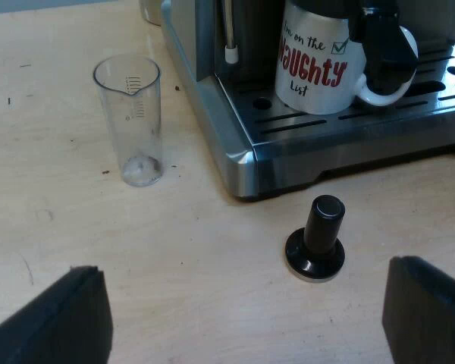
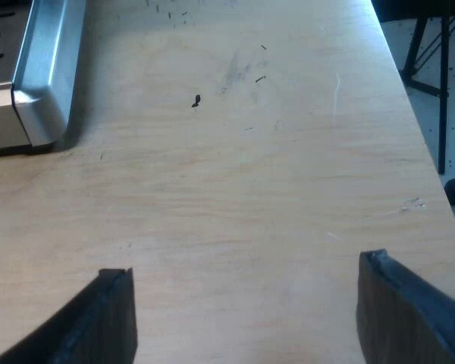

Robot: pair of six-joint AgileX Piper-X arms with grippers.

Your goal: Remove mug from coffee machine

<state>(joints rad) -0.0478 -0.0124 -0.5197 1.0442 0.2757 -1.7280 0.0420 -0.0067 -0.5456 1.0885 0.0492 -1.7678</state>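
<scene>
Left wrist view: white ceramic mug with red lettering (image 1: pixel 318 68), upright on drip tray (image 1: pixel 349 125) of steel espresso machine (image 1: pixel 239 155), straight ahead of left gripper (image 1: pixel 243 269); fingers apart, empty. Black-knobbed tamper (image 1: pixel 316 239) on pale wooden tabletop (image 1: pixel 197 250) between fingers and mug; clear measuring glass (image 1: pixel 133 121) beside machine. Unidentified black part (image 1: pixel 387 53) across mug handle (image 1: pixel 387 95). Fingers of right gripper (image 2: pixel 244 265) apart over tabletop off machine corner. Left arm judged nearer.
</scene>
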